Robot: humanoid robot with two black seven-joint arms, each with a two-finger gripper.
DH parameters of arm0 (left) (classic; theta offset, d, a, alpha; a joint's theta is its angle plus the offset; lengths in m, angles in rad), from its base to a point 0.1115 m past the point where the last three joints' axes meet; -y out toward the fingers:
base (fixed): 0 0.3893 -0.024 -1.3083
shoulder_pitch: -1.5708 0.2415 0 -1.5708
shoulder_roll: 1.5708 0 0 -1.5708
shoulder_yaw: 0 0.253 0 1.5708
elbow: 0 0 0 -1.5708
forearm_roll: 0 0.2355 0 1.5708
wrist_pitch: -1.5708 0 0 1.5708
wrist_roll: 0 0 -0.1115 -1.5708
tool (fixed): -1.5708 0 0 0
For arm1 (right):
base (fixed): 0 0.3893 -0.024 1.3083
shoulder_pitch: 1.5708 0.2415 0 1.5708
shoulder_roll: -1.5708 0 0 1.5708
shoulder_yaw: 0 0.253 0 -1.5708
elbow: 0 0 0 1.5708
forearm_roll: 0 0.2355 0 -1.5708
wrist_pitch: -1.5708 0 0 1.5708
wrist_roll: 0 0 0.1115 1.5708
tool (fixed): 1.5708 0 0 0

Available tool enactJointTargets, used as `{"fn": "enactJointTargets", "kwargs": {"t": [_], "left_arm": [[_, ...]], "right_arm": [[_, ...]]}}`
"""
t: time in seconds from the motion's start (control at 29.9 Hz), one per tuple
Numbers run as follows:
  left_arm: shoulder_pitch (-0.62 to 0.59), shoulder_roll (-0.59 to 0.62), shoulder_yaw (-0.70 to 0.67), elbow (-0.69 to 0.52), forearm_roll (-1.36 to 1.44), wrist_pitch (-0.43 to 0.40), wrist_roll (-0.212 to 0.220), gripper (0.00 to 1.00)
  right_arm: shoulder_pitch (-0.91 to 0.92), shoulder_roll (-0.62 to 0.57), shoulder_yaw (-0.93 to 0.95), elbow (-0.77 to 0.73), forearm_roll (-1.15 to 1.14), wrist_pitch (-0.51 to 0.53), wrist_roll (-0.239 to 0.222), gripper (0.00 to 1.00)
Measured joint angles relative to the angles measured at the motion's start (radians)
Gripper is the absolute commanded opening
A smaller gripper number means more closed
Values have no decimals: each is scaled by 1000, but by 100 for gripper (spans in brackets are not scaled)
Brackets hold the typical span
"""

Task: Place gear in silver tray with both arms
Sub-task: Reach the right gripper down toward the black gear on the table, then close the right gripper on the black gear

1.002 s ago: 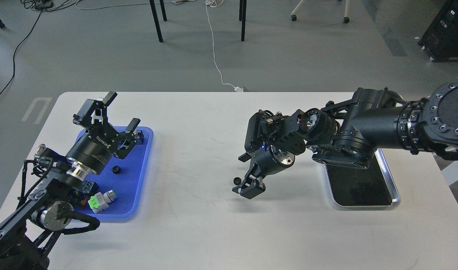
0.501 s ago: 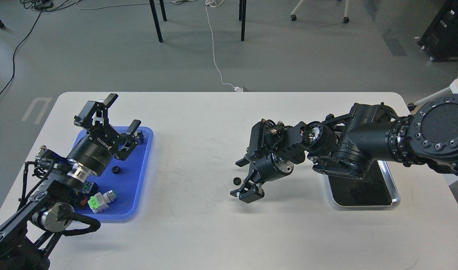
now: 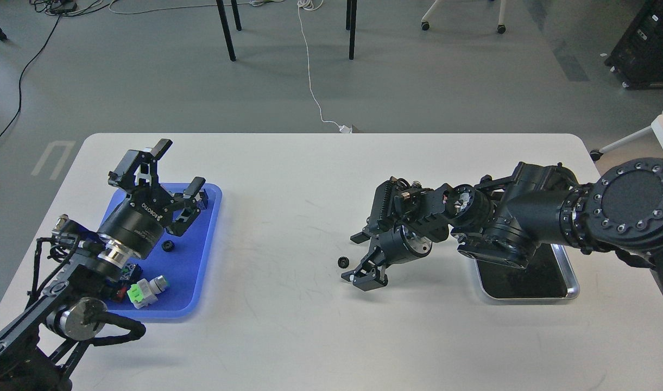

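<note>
Gear (image 3: 342, 262) position: it lies on the bare white table (image 3: 288, 326) near mid-table, well apart from the silver tray (image 3: 573, 282) at your right, most of which the right forearm covers; this placement looks like a staging spot between the two arms' reach, so that one arm can set the part down and the other collect it. The right gripper (image 3: 360, 257) hangs low over the table with its fingers spread, one finger just beside the gear on its right; the fingers hold nothing, and whether a fingertip touches the gear cannot be told. You should judge the pickup as not yet made. The left gripper (image 3: 174, 168) stands raised above the far end of the blue tray (image 3: 203, 282), fingers wide apart and empty; it is clear of the middle of the table. A second small black gear (image 3: 167, 246) rests on the blue tray beside a green-and-white connector (image 3: 144, 290). Expect the next move to need the fingers to straddle the gear squarely; a small, low part slips easily from an off-centre pinch.
</note>
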State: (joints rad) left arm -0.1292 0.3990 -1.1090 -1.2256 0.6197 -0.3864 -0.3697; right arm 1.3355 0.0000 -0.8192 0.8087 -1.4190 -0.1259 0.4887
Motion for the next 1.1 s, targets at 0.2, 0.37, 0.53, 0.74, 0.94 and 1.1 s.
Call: {"fn": "enactJointTargets", "kwargs": {"t": [0.2, 0.37, 0.53, 0.74, 0.94, 1.1], "left_arm": [[2, 1, 0, 0, 0, 0, 0, 99], [3, 0, -4, -4, 0, 0, 0, 99], [12, 0, -12, -5, 0, 0, 0, 99], [17, 0, -14, -5, 0, -1, 0, 99], [21, 4, -21, -14, 0, -1, 0, 99], [27, 6, -29, -15, 0, -2, 0, 99]], "right_arm": [[-8, 0, 1, 7, 45, -7, 0, 72], [-14, 0, 3, 29, 65, -40, 0, 72], [-37, 0, 3, 28, 66, -62, 0, 66], [-52, 0, 2, 20, 66, -83, 0, 41], [-69, 0, 1, -12, 65, -91, 1, 32], [-75, 0, -1, -38, 64, -91, 1, 17]]}}
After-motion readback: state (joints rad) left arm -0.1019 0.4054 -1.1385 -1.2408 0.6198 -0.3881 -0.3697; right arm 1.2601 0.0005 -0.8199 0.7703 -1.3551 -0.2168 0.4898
